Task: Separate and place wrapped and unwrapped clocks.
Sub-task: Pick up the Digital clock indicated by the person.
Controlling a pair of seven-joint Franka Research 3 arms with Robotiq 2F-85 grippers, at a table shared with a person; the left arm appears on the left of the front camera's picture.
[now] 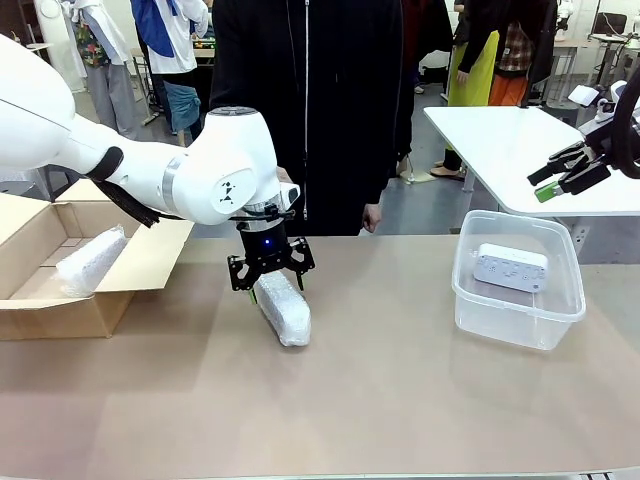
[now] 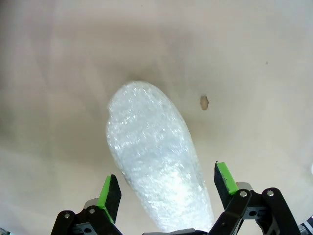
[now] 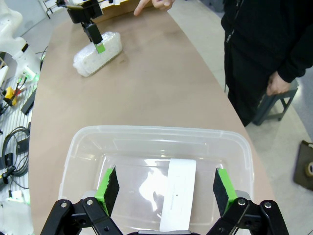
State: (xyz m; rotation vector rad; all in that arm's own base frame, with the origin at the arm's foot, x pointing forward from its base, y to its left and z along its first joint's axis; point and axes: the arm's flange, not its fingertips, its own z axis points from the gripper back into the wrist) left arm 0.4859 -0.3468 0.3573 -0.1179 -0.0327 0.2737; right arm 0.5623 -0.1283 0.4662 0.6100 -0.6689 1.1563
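Wrapped clock (image 1: 282,308) lies on the table (image 1: 400,400); my left hand (image 1: 268,282) straddles it, jaws wide. My right hand (image 3: 165,188) hangs wide above the tub (image 3: 234,152).

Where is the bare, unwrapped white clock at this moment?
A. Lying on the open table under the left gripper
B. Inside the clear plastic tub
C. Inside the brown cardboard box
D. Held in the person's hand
B: the unwrapped clock with its small buttons lies on the floor of the clear plastic tub, while wrapped bundles are the ones in the cardboard box and under the left gripper.
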